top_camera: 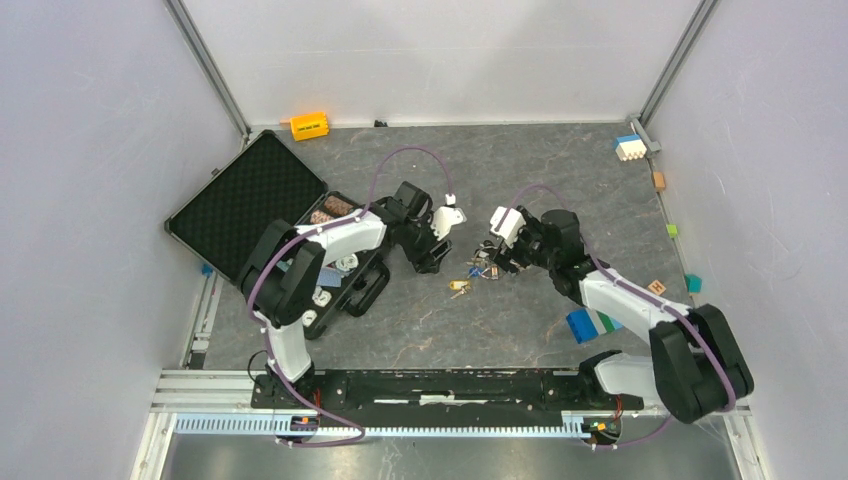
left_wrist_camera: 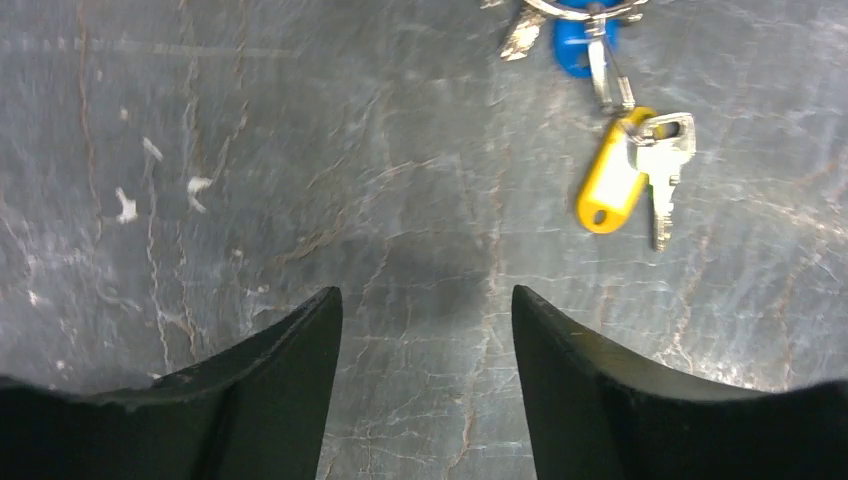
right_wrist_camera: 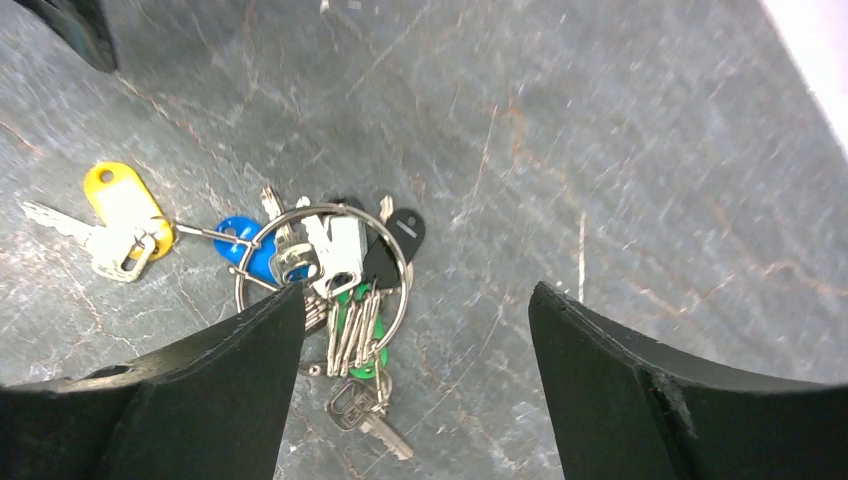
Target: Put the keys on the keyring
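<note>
A large silver keyring (right_wrist_camera: 398, 258) lies on the grey stone table with several silver keys (right_wrist_camera: 350, 330) threaded on it, plus blue (right_wrist_camera: 240, 243), green and black tags. A key with a yellow tag (right_wrist_camera: 122, 205) lies at its left, linked by a thin wire loop. The bunch shows in the top view (top_camera: 478, 272) and partly in the left wrist view, where the yellow-tagged key (left_wrist_camera: 625, 170) is clear. My right gripper (right_wrist_camera: 415, 300) is open just above the bunch, its left finger over the ring's edge. My left gripper (left_wrist_camera: 427, 300) is open and empty, left of the keys.
An open black foam-lined case (top_camera: 250, 195) with small items sits at the left. An orange-yellow block (top_camera: 309, 125) lies at the back wall. A blue-white brick stack (top_camera: 629, 147) stands back right. Blue and green bricks (top_camera: 592, 324) lie by the right arm.
</note>
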### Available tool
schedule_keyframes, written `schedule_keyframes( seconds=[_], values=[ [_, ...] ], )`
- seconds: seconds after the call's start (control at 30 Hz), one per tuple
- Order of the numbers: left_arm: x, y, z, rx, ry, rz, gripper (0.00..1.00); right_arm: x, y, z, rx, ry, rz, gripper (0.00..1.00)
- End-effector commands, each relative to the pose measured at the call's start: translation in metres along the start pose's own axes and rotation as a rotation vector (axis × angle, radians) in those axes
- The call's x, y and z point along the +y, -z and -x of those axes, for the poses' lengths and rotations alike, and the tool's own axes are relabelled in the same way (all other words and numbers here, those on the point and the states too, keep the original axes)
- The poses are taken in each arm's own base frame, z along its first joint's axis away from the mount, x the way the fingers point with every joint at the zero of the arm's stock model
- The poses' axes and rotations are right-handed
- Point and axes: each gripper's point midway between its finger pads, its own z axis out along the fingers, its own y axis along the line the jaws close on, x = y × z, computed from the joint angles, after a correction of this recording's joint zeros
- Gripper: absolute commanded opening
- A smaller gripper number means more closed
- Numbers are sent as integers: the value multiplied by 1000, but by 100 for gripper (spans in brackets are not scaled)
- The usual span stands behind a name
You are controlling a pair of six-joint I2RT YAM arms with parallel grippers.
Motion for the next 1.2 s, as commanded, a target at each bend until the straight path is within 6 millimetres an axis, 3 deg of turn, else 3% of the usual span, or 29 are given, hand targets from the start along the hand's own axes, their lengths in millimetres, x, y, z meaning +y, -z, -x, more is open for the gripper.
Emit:
schedule_keyframes(
  seconds=[0.0,0.2,0.37,0.5,0.7,0.87,1.17],
  values=[
    [3,-6,4,13,121,16,72,-2,15,28,-125,49,46,87],
    [-9,-13,8,15,123,-32,75,-4,33,15,-98,41,30,87],
    [-23,-15,10,10,78,-62,79,-17,48,6,-65,14,-28,87],
    [-32,-25,13,34,1,-33,82,-30,61,9,-50,-9,-85,87],
    [-47,-39,23,48,-82,-44,81,-25,75,12,-38,-43,-85,87],
    [-58,-50,15,100,-143,-47,76,-21,80,13,-39,-57,-81,87],
    [-42,-45,-10,205,-176,61,46,-17,80,13,-49,-59,-67,87]
  ],
)
